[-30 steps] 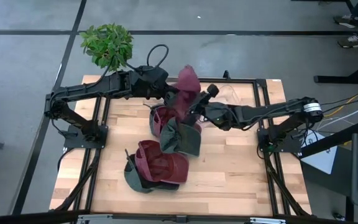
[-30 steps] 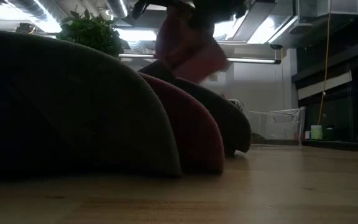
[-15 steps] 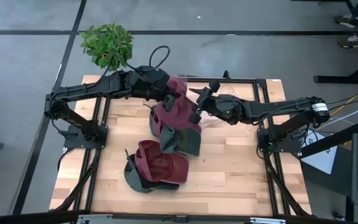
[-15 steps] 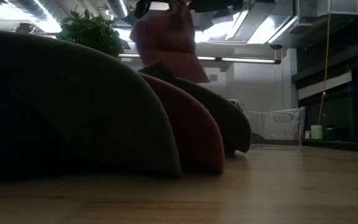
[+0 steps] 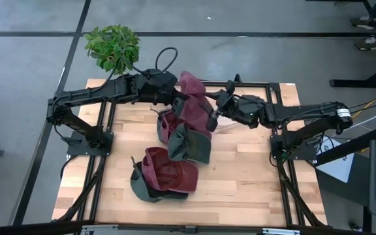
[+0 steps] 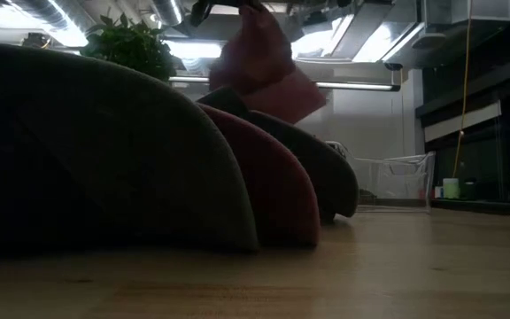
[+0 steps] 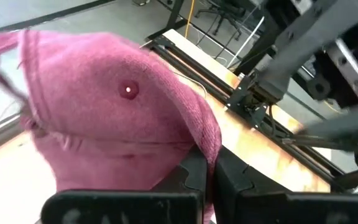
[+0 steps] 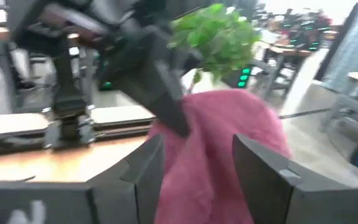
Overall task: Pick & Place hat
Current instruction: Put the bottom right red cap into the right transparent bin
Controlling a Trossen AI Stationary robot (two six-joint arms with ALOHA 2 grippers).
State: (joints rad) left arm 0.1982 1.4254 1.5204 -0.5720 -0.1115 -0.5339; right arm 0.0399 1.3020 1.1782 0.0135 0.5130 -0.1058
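Observation:
A pink cap with a top button hangs in the air over the table's far middle, above a pile of maroon and green caps. My left gripper is shut on it from the left. My right gripper stands open just to the cap's right, and the pink cloth fills the space ahead of its fingers. In the low view the cap hangs high above the dark caps. My left gripper pinches the cap's upper edge between its two fingers, coming level from the table's left. The cap is lifted clear and droops beside the fingers, crown toward the camera. My right gripper is open beside the cap; whether a finger touches the cloth, I cannot tell.
Two overlapping caps lie under the held one, and another maroon and green stack lies nearer the table's near edge. A potted plant stands beyond the far left corner. Bare wood lies to the right. A dark cap blocks the low view's left.
My right gripper has risen a little and turned, staying just beside the cap. The pink cap, still held by my left gripper, has swung and turned: it dropped toward the pile, then came back up and spread to the right.

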